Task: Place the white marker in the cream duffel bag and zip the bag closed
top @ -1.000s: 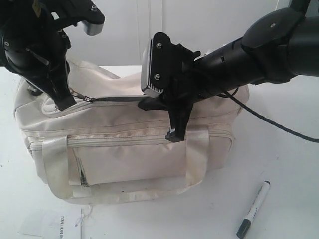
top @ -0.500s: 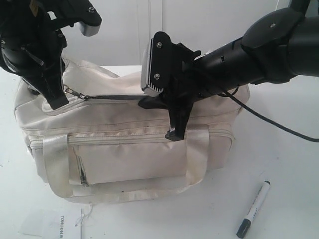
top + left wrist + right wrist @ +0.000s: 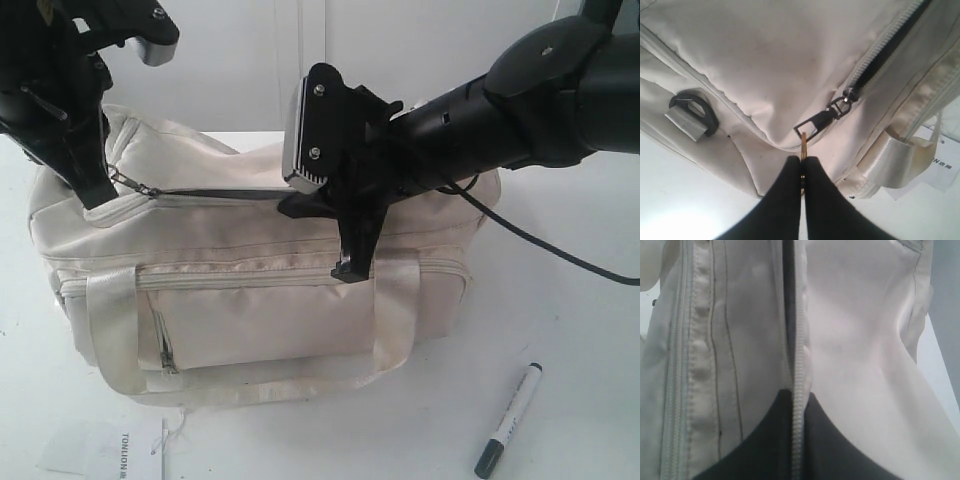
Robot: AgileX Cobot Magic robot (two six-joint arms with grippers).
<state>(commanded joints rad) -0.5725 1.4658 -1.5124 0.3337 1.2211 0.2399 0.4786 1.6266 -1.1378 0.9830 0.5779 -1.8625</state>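
The cream duffel bag (image 3: 260, 300) lies on the white table, its top zipper (image 3: 220, 195) showing a dark open slit. My left gripper (image 3: 98, 195) is at the bag's left end, shut on the metal zipper pull (image 3: 815, 125); the thin tab sits between the fingertips of the left gripper (image 3: 802, 160). My right gripper (image 3: 350, 265) reaches over the bag's middle and is shut on the zipper edge (image 3: 799, 355), whose teeth run between the fingers of the right gripper (image 3: 797, 395). The white marker (image 3: 508, 405) lies on the table at the front right, apart from the bag.
A paper label (image 3: 125, 445) lies at the front left by the bag's handle (image 3: 110, 330). A black strap ring (image 3: 695, 107) is on the bag's end. The right arm's cable (image 3: 540, 245) trails over the table behind the marker.
My left gripper has moved left and slightly up with the zipper pull, so the dark slit along the top is longer. The right arm and the marker have not moved.
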